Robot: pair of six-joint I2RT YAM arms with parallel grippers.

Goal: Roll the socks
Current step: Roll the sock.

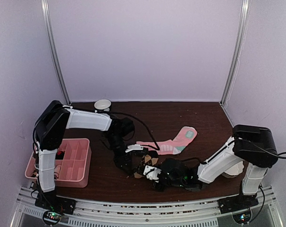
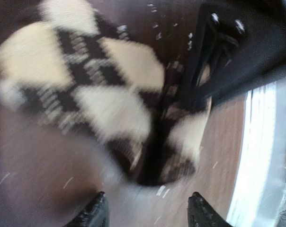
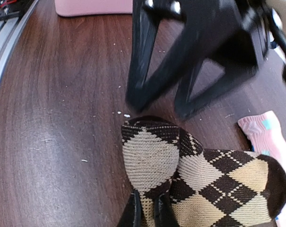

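one argyle sock (image 3: 204, 179) pinched in the right claw (image 3: 147, 213), left claw (image 2: 147, 210) spread beside it

- Dark brown wooden table (image 1: 195, 118), scattered with small white specks (image 3: 126, 115).
- Pink divided tray (image 1: 81, 165) near the table's left near corner, split into several compartments, something dark and red in one on its left side.
- Small white bowl (image 1: 102, 104), upright at the far edge, left of centre.
- Pale plain walls (image 1: 147, 47) behind and at both sides.
- Metal rail (image 1: 147, 215) along the near edge.
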